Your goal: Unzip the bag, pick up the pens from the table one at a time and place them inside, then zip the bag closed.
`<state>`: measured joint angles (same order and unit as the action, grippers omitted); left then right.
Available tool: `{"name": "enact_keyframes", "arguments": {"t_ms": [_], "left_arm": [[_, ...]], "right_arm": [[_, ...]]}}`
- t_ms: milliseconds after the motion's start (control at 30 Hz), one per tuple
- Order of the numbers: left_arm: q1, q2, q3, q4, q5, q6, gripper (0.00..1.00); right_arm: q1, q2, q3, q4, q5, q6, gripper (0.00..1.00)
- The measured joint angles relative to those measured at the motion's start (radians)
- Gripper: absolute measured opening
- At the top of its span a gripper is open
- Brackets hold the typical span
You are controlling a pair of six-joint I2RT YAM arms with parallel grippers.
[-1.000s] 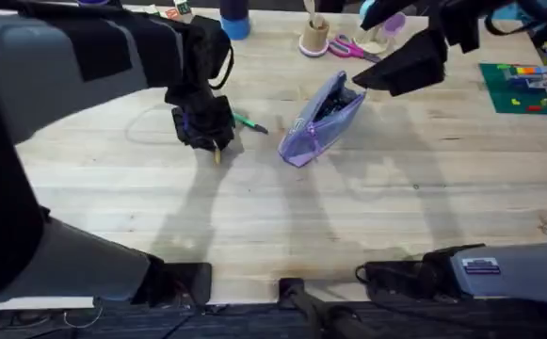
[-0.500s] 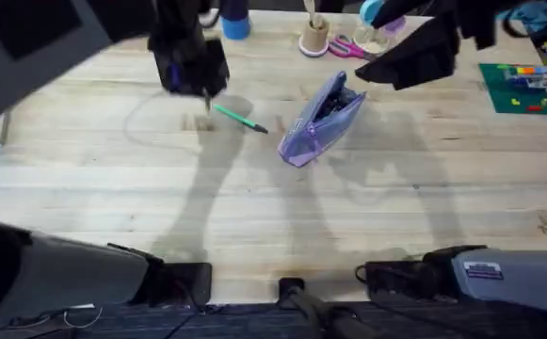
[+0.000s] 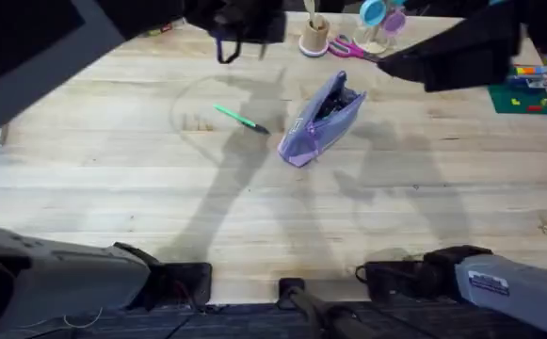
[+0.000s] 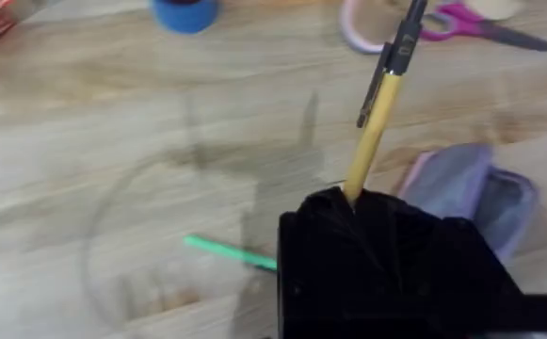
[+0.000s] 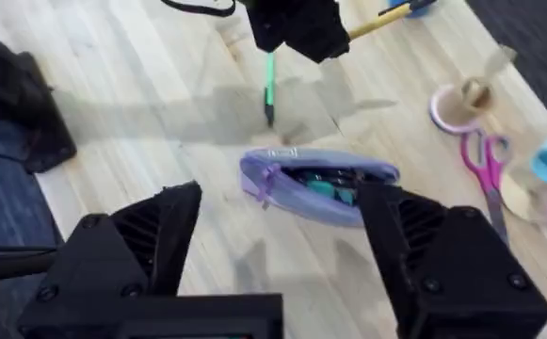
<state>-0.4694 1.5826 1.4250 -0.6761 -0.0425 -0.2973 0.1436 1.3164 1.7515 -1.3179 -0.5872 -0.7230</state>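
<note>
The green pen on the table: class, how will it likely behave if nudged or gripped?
The green pen looks slim and round, so it would probably roll if nudged. It lies flat on the table, so gripping it likely needs a low pinch. It seems stiff and light.

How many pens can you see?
2. The slim green pen lies on the light wooden table, beside the open lavender fabric pouch. The yellow-tan pen is held in the left gripper. More could hide inside the pouch.
</note>
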Motion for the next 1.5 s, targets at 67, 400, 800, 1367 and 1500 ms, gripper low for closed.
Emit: {"name": "enact_keyframes", "arguments": {"t_ms": [67,400,800,1367,1500], "left_arm": [[-0.019,0.000,0.000,0.037,0.033,0.006,0.044],[-0.109,0.000,0.000,0.119,0.111,0.014,0.044],[-0.171,0.070,0.005,0.231,0.187,0.047,0.044],[-0.205,0.294,0.005,0.161,0.334,0.210,0.044],[-0.205,0.294,0.009,0.042,0.330,0.259,0.044]], "right_arm": [[0.000,-0.032,0.000,-0.006,0.031,0.022,0.996],[0.000,-0.164,0.000,-0.133,0.228,0.141,0.995],[0.000,-0.228,0.000,-0.180,0.273,0.156,0.995],[0.000,-0.228,0.000,-0.179,0.277,0.163,0.996],[0.000,-0.228,0.000,-0.179,0.277,0.163,0.995]]}}
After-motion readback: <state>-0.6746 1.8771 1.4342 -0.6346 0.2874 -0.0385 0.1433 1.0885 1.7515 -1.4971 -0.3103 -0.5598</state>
